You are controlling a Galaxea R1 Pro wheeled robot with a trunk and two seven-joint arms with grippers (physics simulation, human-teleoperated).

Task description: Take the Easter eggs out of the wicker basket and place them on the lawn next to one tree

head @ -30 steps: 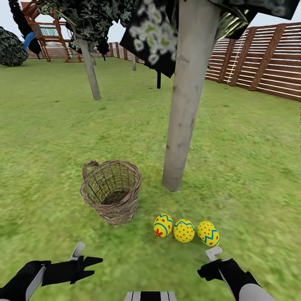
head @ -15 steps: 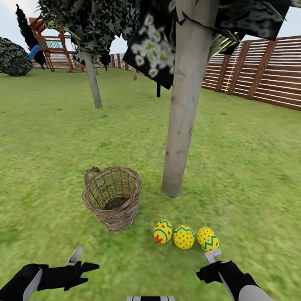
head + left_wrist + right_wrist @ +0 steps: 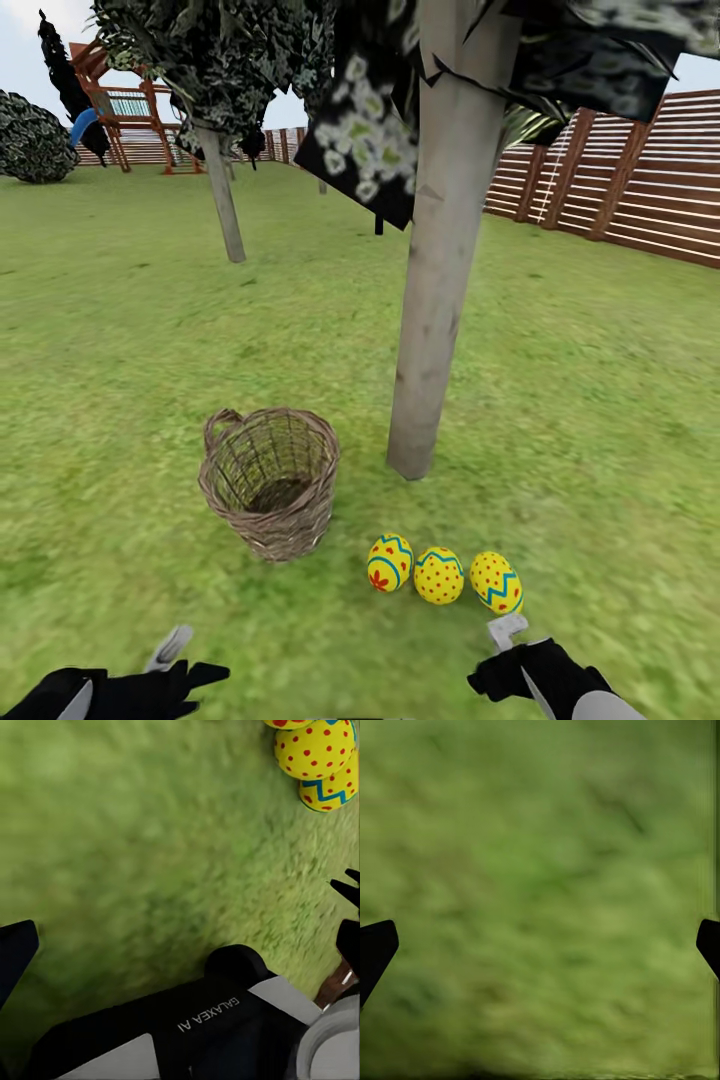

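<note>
Three Easter eggs lie in a row on the lawn (image 3: 120,340), close to the foot of the pale-trunked tree (image 3: 432,300): the flower-marked egg (image 3: 389,562), the dotted egg (image 3: 439,575) and the zigzag egg (image 3: 496,582). The wicker basket (image 3: 268,482) stands upright to their left with nothing visible inside. My left gripper (image 3: 198,675) is open, low in the head view and well short of the basket. My right gripper (image 3: 490,682) hovers just short of the zigzag egg, open (image 3: 540,945) over bare grass. The left wrist view shows the dotted egg (image 3: 315,748) and the zigzag egg (image 3: 330,791).
A second pale-trunked tree (image 3: 222,195) stands farther back on the left. The brown slat fence (image 3: 640,180) runs along the right, with a play tower (image 3: 115,110) and a round dark bush (image 3: 32,140) at the far left. My own base (image 3: 210,1027) is in the left wrist view.
The head view has shifted, so everything sits a little lower in the picture. Both arms have drawn back toward the bottom edge. Eggs and basket stay put on the grass.
</note>
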